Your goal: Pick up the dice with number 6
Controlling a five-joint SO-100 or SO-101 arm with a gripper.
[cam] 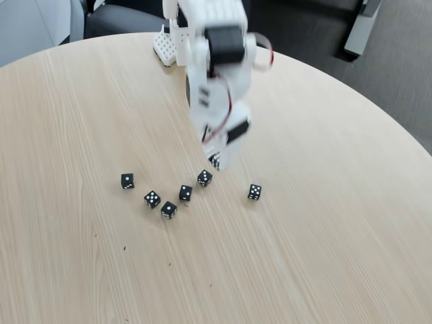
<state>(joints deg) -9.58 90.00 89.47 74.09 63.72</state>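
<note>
We see a white arm (216,74) reaching down from the far edge of a round wooden table (324,229) in the fixed view. The arm is motion-blurred. Its gripper (217,159) points down at the table, and a black die (214,160) with white pips sits at its tip, between or just against the fingers. We cannot tell how far the fingers are apart, nor whether they grip this die; its pip count is also unreadable through the blur.

Five more black dice lie on the table in front of the gripper. From left to right: a one-pip die (127,181), a die (152,199), a die (169,210), a die (185,193) and a die (204,178) just beside the gripper tip. A further die (254,192) lies apart on the right. We cannot confirm which die shows six.
</note>
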